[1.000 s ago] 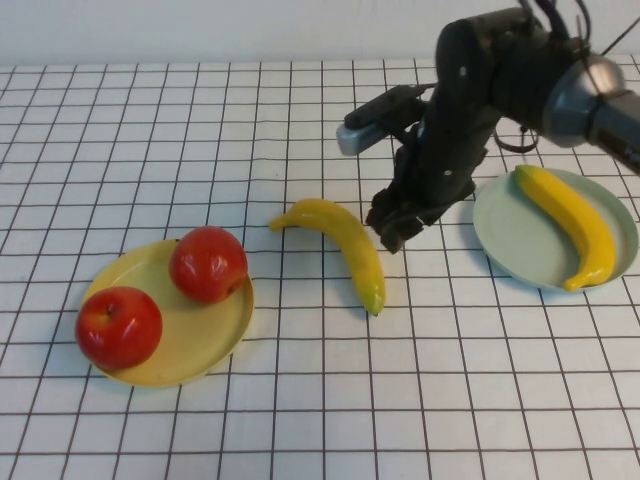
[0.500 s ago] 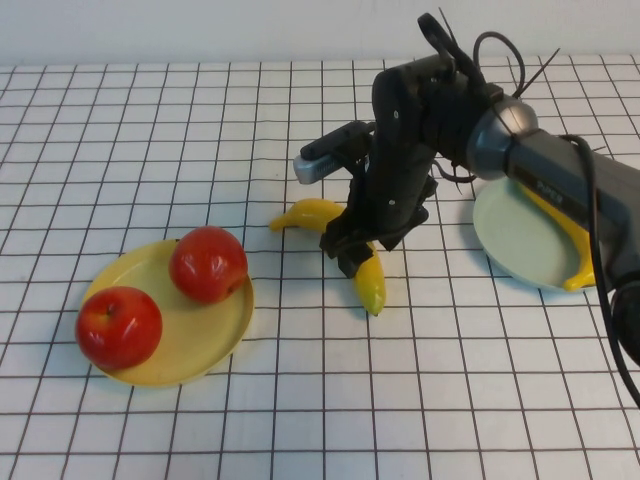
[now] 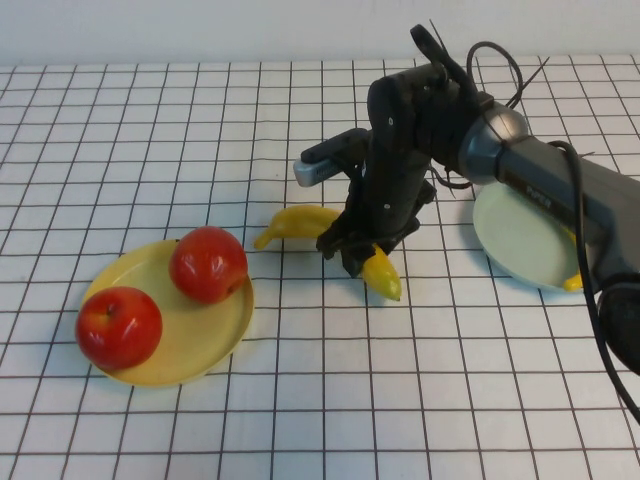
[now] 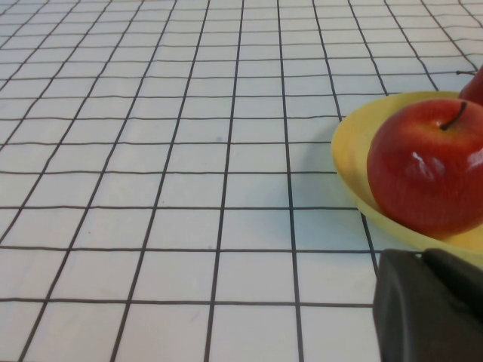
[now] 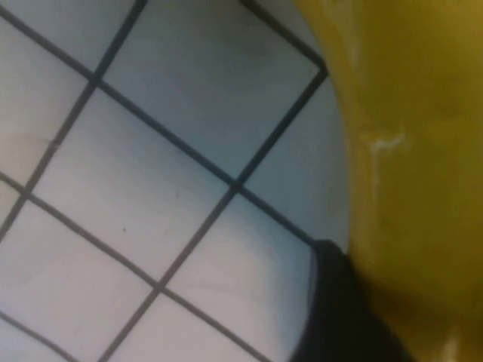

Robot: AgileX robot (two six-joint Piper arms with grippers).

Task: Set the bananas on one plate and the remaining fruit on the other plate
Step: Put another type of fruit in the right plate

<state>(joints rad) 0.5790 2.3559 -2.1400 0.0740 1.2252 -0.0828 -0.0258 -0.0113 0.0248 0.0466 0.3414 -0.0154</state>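
My right gripper [image 3: 356,254] is down over the middle of a yellow banana [image 3: 300,222] lying on the table between the plates, and is shut on it. In the right wrist view the banana [image 5: 415,151] fills one side, with a dark finger [image 5: 339,309] pressed against it. The second banana [image 3: 573,282] lies on the pale blue-green plate [image 3: 515,245], mostly hidden behind my right arm. Two red apples [image 3: 208,263] [image 3: 118,327] sit on the pale yellow plate [image 3: 215,345]. My left gripper [image 4: 426,302] is shut, low beside that plate [image 4: 351,158] and one apple [image 4: 426,177].
The table is a white cloth with a black grid. My right arm and its cables reach across from the right, over the blue-green plate. The left arm does not show in the high view.
My right gripper has swung left from beside the blue-green plate and come down on the middle banana. The banana has turned a little, its stem end lower and its tip higher.
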